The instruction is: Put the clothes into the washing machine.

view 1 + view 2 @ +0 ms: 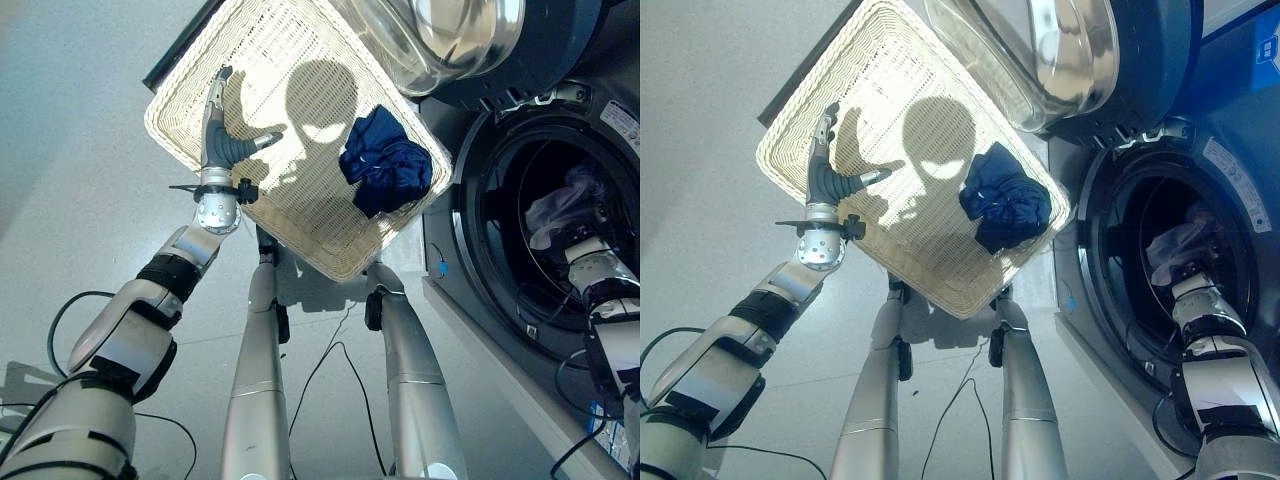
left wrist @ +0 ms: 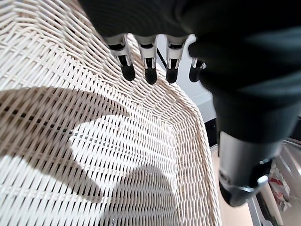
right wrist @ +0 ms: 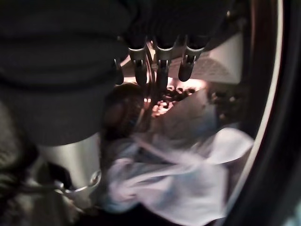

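One pale garment [image 3: 188, 188] seemingly beneath right hand [image 3: 155, 70].

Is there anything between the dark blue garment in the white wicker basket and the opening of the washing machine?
Nothing visible blocks it. The dark blue garment lies in the white wicker basket corner nearest the washing machine's round opening, whose glass door is swung open.

A crumpled dark blue garment [image 1: 384, 160] lies in the white wicker basket [image 1: 200, 60]. A pale lilac cloth [image 1: 1175, 245] sits bunched inside the washing machine's [image 1: 1240, 215] open drum.
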Available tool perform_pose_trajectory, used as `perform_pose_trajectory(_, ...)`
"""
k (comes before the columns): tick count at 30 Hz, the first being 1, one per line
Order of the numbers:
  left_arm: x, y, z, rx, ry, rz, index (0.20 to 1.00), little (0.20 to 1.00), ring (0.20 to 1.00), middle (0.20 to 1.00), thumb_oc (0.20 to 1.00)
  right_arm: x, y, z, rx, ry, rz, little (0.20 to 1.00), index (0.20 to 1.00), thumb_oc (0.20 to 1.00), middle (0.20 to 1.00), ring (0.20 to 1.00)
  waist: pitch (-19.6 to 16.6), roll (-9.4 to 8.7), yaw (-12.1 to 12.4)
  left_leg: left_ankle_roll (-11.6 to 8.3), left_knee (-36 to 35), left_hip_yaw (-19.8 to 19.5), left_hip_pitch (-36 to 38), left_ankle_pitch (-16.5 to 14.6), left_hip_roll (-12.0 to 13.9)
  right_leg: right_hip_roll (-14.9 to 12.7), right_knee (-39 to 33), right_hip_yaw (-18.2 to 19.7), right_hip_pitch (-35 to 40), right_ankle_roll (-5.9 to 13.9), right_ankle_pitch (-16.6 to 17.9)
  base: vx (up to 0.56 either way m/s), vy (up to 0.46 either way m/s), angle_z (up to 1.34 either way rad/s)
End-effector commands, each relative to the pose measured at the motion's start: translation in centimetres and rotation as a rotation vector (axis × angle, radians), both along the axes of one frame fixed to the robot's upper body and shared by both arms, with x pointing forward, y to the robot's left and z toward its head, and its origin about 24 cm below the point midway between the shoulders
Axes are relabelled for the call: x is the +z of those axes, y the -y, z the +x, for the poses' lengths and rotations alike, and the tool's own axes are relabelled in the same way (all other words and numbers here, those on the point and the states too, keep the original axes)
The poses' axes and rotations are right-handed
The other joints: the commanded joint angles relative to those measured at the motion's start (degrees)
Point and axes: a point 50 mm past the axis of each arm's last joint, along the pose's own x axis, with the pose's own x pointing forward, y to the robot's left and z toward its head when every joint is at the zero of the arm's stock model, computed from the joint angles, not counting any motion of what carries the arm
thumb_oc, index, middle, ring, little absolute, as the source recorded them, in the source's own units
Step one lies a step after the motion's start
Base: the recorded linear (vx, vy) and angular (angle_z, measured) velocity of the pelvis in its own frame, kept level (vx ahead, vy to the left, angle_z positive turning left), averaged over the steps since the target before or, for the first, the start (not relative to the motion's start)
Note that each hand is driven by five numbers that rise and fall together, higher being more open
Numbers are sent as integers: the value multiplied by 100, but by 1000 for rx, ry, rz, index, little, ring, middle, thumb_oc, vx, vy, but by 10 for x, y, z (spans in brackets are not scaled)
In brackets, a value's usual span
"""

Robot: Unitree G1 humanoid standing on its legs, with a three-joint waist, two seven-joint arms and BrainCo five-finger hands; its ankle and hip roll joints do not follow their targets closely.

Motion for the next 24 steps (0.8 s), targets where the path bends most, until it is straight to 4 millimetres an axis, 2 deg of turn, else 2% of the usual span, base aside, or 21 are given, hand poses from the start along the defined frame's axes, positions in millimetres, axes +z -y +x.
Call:
perform_pose_trajectory(1,23,13,2,-35,71,-57,1000,1000,1000,1000,1000,37,18,-5,-10,-95,-353,1000,1000,1000,1000,1000,-148,-84,54,-40,660,177,-134,-764,-305,174,-1058,-187,199,604,1029,0,0,0)
perform_pose_trajectory(5,24,11,3,-27,74,-90,1000,1000,1000,1000,1000,41,0,7,48,-113,-525,1000,1000,1000,1000,1000,-148,-46,18,-41,630,228,-143,-758,-298,184,-1047,-151,152,602,1007,-21,58,-1)
perform_pose_trajectory(6,25,9,3,-19,81,-120,1000,1000,1000,1000,1000,44,-17,16,97,-113,-659,1000,1000,1000,1000,1000,-148,-19,-21,-47,587,274,-157,-745,-292,188,-1053,-114,106,604,994,-33,84,-1)
perform_pose_trajectory(9,25,6,2,0,89,-150,1000,1000,1000,1000,1000,45,-43,26,167,-88,-781,1000,1000,1000,1000,1000,-148,-11,-77,-66,549,331,-170,-734,-279,198,-1057,-68,57,598,962,-31,82,-2)
perform_pose_trajectory(12,22,-1,2,25,89,-183,1000,1000,1000,1000,1000,33,-68,31,269,-52,-825,1000,1000,1000,1000,1000,-148,-22,-139,-97,529,403,-161,-728,-241,211,-1033,-20,30,585,907,-24,57,-4)
perform_pose_trajectory(14,20,-3,2,34,88,-198,1000,1000,1000,1000,1000,28,-78,32,307,-45,-844,1000,1000,1000,1000,1000,-148,-21,-160,-108,519,423,-159,-721,-230,219,-1027,-3,21,576,890,-22,56,-3)
perform_pose_trajectory(15,17,-5,1,40,89,-218,1000,1000,1000,1000,1000,19,-90,31,350,-36,-861,1000,1000,1000,1000,1000,-148,-22,-188,-118,509,453,-169,-711,-216,227,-1015,21,1,566,862,-17,49,-1)
perform_pose_trajectory(20,14,-8,2,60,86,-235,1000,1000,1000,1000,1000,3,-108,30,432,-30,-870,1000,1000,1000,1000,1000,-148,-28,-236,-146,499,509,-166,-687,-181,248,-979,68,-15,550,819,-13,40,-2)
perform_pose_trajectory(21,11,-10,2,77,83,-251,1000,1000,1000,1000,1000,-12,-123,26,517,-33,-898,1000,1000,1000,1000,1000,-148,-43,-280,-154,505,533,-172,-679,-169,263,-954,104,-30,541,799,-15,44,-5)
perform_pose_trajectory(24,9,-11,2,87,78,-276,1000,1000,1000,1000,1000,-21,-142,23,594,-24,-944,1000,1000,1000,1000,1000,-148,-68,-325,-162,486,564,-159,-665,-151,282,-947,130,-32,528,782,-5,14,-1)
